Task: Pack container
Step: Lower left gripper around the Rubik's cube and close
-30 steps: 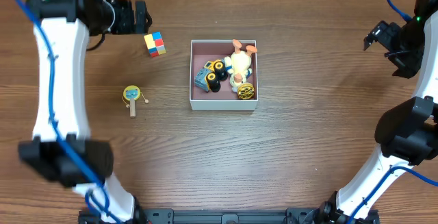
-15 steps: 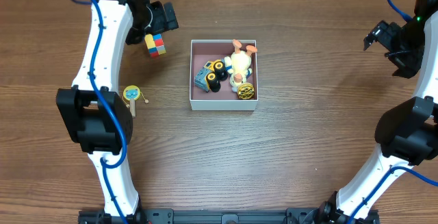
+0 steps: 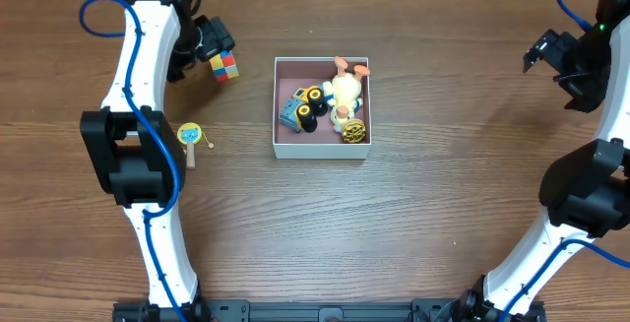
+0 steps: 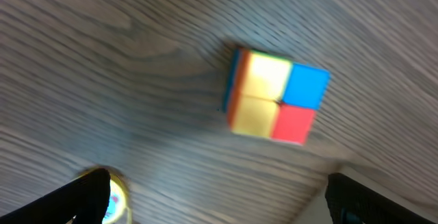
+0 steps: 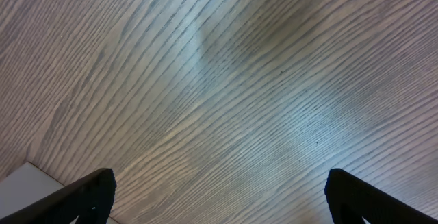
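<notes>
The container (image 3: 321, 150) is a square white-walled box with a pink-mauve floor at the table's middle. It holds a toy truck (image 3: 303, 108), a pale plush figure (image 3: 346, 91) and a gold wheel (image 3: 353, 130). A small multicoloured cube (image 3: 223, 64) lies on the table left of it, and shows blurred in the left wrist view (image 4: 277, 97). My left gripper (image 3: 204, 38) hovers just left of and above the cube, open and empty (image 4: 226, 210). My right gripper (image 3: 554, 58) is open and empty at the far right, over bare wood (image 5: 226, 203).
A yellow round toy with a wooden handle (image 3: 190, 137) lies on the table left of the container; its edge shows beside my left finger (image 4: 116, 203). A pale corner (image 5: 27, 183) shows at the lower left of the right wrist view.
My left arm has swung in from the far left and its gripper now sits beside the cube. The right arm, the container and the toys have not moved.
</notes>
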Robot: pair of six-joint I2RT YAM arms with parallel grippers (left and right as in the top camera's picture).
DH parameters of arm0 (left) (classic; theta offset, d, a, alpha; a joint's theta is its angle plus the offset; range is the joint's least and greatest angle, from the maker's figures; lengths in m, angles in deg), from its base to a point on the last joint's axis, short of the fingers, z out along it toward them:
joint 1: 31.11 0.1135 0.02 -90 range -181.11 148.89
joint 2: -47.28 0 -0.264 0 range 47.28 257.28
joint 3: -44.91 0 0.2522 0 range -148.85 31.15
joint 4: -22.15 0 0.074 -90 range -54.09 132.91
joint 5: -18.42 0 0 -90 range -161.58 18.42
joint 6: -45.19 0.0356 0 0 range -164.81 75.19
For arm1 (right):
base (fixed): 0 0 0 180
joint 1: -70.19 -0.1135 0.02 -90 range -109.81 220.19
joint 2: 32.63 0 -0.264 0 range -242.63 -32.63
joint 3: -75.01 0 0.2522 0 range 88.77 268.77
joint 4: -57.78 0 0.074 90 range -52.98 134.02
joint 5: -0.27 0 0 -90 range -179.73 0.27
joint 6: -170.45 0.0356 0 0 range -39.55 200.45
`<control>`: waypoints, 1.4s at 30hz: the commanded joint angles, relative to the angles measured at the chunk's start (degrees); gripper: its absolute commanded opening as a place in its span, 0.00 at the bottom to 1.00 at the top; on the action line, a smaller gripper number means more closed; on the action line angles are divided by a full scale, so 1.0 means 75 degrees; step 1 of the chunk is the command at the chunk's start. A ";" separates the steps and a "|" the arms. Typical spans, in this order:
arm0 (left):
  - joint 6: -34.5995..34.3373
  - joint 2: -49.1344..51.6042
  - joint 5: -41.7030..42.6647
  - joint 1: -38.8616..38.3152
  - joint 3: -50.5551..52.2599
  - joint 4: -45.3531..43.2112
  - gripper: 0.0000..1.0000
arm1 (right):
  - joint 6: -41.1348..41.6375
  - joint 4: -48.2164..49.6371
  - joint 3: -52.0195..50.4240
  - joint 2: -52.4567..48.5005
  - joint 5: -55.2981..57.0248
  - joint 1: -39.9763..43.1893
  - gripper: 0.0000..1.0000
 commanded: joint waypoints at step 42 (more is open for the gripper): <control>0.0749 0.1253 -0.0752 -0.0516 -0.0195 -0.0793 1.00 | 0.0003 0.0023 0.0017 0.0134 -0.0009 -0.0020 1.00</control>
